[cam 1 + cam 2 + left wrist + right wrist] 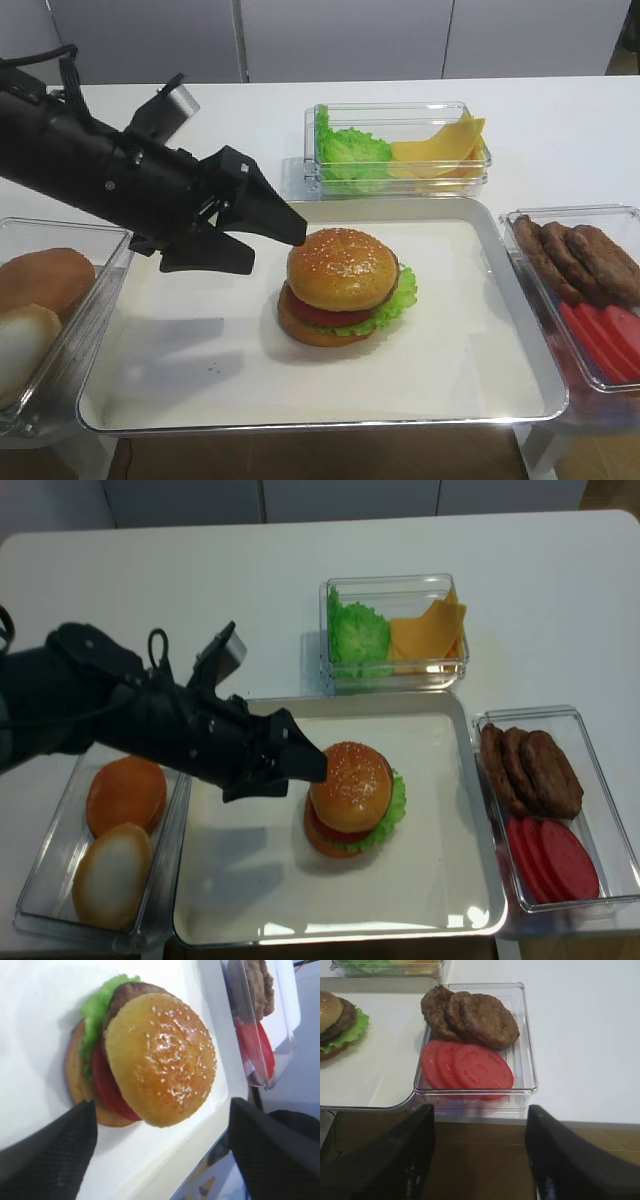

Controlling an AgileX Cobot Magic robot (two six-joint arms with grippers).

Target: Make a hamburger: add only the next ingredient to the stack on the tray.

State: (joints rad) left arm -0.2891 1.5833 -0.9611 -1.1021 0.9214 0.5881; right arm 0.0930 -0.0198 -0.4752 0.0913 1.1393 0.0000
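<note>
The sesame-seeded bun top (pixel 340 265) (pixel 160 1057) (pixel 350 780) sits a little askew on the stack (pixel 350 315), above the dark patty, red tomato, green lettuce and bottom bun. The stack stands in the middle of the silver tray (pixel 300 425). My left gripper (pixel 275 247) (pixel 295 775) (pixel 160 1110) hovers just left of the bun top, open, its black fingers apart and touching nothing. In the right wrist view my right gripper (pixel 481 1110) hangs off the table's front edge, below the tomato tub. Its fingers stand wide apart with nothing between them, so it is open.
A clear tub (pixel 520 225) of patties and tomato slices lies right of the tray. Behind the tray is a tub (pixel 400 108) with lettuce and cheese. A tub (pixel 100 290) at the left holds a smooth brown bun and a pale bun piece.
</note>
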